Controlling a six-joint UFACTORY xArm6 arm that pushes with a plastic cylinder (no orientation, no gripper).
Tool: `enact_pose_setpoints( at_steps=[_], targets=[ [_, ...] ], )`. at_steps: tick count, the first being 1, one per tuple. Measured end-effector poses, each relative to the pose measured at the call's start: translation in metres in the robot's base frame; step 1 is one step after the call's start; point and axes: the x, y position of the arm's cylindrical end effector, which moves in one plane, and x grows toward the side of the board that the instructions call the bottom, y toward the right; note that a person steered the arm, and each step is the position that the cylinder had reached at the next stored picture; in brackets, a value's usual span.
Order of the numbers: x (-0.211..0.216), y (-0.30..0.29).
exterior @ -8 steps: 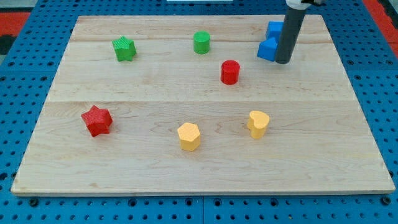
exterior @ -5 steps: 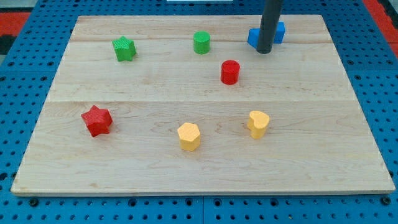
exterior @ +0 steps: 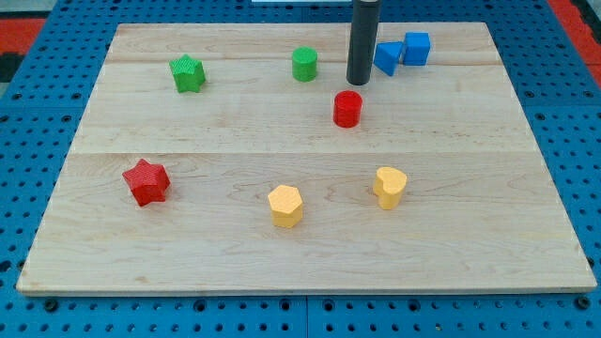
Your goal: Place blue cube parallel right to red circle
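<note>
The blue cube (exterior: pixel 417 48) sits near the view's top right of the wooden board. A second blue block (exterior: pixel 386 57) of unclear shape lies just to its left, touching it. The red circle (exterior: pixel 347 109) stands below and to the left of them. My tip (exterior: pixel 358 83) is just above the red circle, left of the second blue block, and touches neither.
A green cylinder (exterior: pixel 304 64) and a green star (exterior: pixel 187 73) lie along the view's top. A red star (exterior: pixel 146 181) is at the left. A yellow hexagon (exterior: pixel 285 206) and a yellow heart (exterior: pixel 390 186) lie in the lower middle of the wooden board (exterior: pixel 488 235).
My tip has swept leftward from the right of the blue blocks to their left. The second blue block moved up and left; the cube shows fully now.
</note>
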Motion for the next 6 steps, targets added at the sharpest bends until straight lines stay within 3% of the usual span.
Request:
enact_pose_setpoints(
  at_steps=[6],
  targets=[
    [0.044,0.052]
  ],
)
